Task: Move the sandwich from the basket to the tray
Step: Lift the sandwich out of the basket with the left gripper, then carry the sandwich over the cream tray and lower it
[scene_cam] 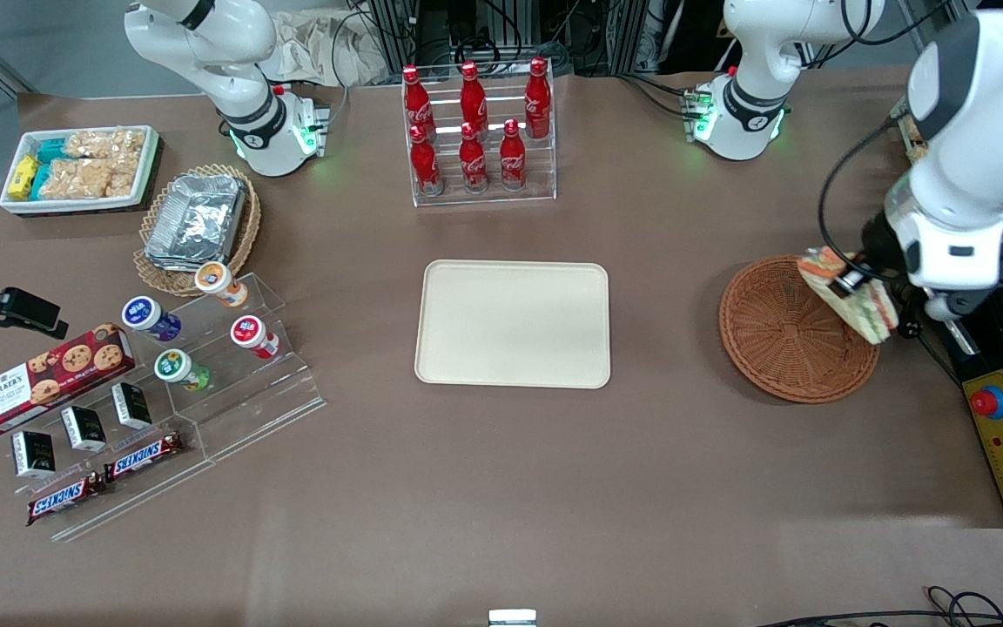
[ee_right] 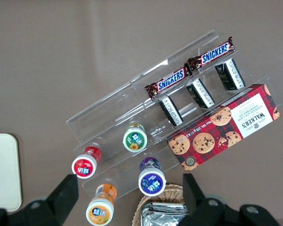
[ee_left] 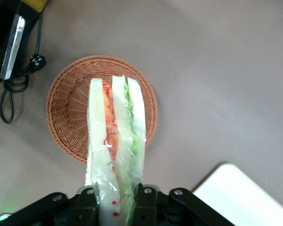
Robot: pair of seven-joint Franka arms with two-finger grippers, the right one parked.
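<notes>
One brown-covered table (scene_cam: 484, 488) carries everything. Cream tray (scene_cam: 513, 323) lies flat at the middle of the table, nothing on it. Round reddish-brown basket (scene_cam: 780, 335) sits toward the working arm's end, well apart from the tray, its bowl bare.

Gripper (scene_cam: 858, 283) hangs above the basket's rim on the edge toward the working arm's end. Its jaws are closed on the sandwich (scene_cam: 850, 296), pinching one end of the wedge, which is lifted clear of the weave. In the wrist view the sandwich (ee_left: 115, 141) juts out from between the fingers (ee_left: 148, 200) over the basket (ee_left: 68, 113); white bread, orange-red and green layers show edge-on under clear wrap. A corner of the tray (ee_left: 245, 197) shows near the gripper (ee_left: 115, 200).

Six red cola bottles (scene_cam: 471, 122) stand in a clear rack, farther from the front camera than the tray.
</notes>
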